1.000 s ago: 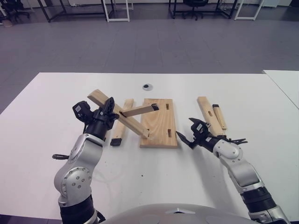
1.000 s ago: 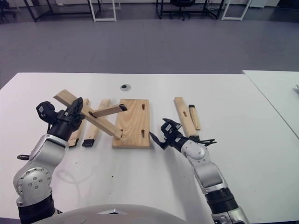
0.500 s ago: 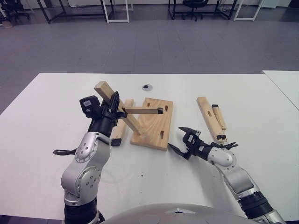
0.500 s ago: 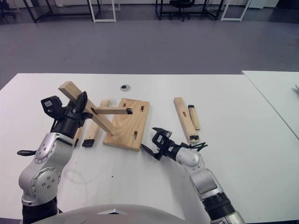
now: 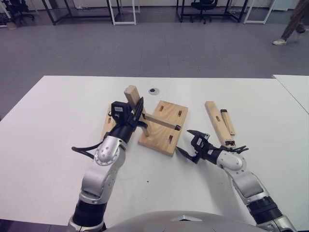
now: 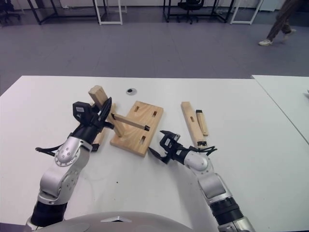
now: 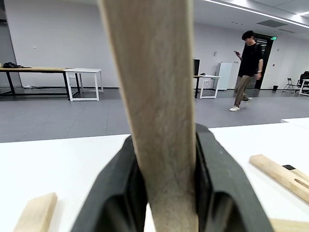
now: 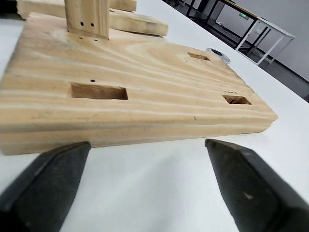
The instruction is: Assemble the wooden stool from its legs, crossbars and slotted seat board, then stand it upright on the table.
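Observation:
My left gripper is shut on a wooden leg, gripping it tightly between its fingers. The leg stands tilted, and its lower end meets the slotted seat board near the board's left edge. A crossbar juts from the leg to the right, above the board. The board lies flat and skewed on the white table. My right gripper is open, low over the table, just off the board's front right corner; its fingers do not touch the wood.
A loose leg and a short crossbar lie right of the board. Another leg lies behind my left arm. A round grommet sits in the table behind the board.
My left arm has swung the leg and crossbar to the right and more upright. The seat board has turned askew. My right gripper has moved left toward the board's corner.

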